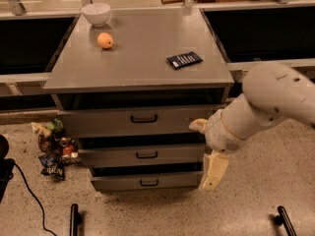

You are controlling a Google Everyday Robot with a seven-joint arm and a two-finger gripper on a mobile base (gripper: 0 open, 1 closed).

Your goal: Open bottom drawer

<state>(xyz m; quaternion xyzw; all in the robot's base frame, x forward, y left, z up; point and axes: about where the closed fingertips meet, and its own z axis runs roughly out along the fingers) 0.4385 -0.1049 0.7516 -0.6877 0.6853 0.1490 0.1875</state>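
The bottom drawer (147, 182) is the lowest and narrowest grey front of the cabinet (138, 73), with a small black bar handle (149, 183). It looks pushed in, and its inside does not show. The mid-sized drawer front (142, 155) and the widest top drawer front (140, 119) sit above it. My gripper (212, 172) hangs down from the white arm (266, 104) at the right end of the drawer fronts. It is level with the gap between the middle and bottom drawers, to the right of the bottom handle and apart from it.
On the cabinet top are a white bowl (96, 14), an orange (105, 40) and a black packet (184, 60). Snack bags (51, 146) lie on the floor at the cabinet's left. A black cable (24, 191) runs at the far left. Dark posts (74, 220) (284, 221) stand near the bottom edge.
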